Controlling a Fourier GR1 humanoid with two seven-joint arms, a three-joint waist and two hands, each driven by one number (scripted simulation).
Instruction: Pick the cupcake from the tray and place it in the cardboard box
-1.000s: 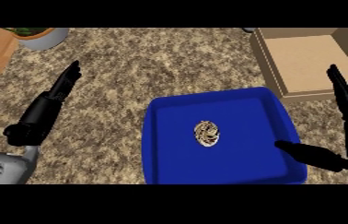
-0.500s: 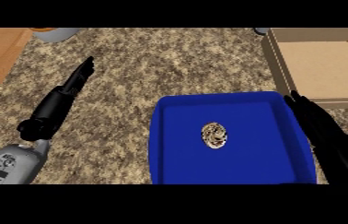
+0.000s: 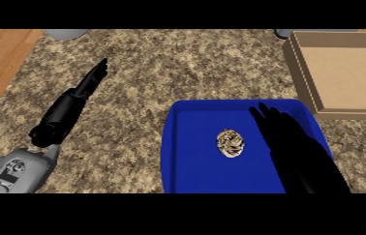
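While the cupcake [image 3: 230, 143] sits in the middle of the blue tray [image 3: 191, 171], the right hand [image 3: 289, 142] lies over the tray's right half, fingers straight and released, just right of the cupcake and not touching it. The cardboard box [image 3: 304, 79] waits far right. Over on the left, the left hand [image 3: 79, 96] rests above the counter [image 3: 178, 65], fingers straight.

One cupcake [image 3: 230, 143]; one blue tray [image 3: 191, 154]; one cardboard box [image 3: 306, 79]; two black hands, left hand [image 3: 80, 95] and right hand [image 3: 289, 139]; one bench [image 3: 178, 69].
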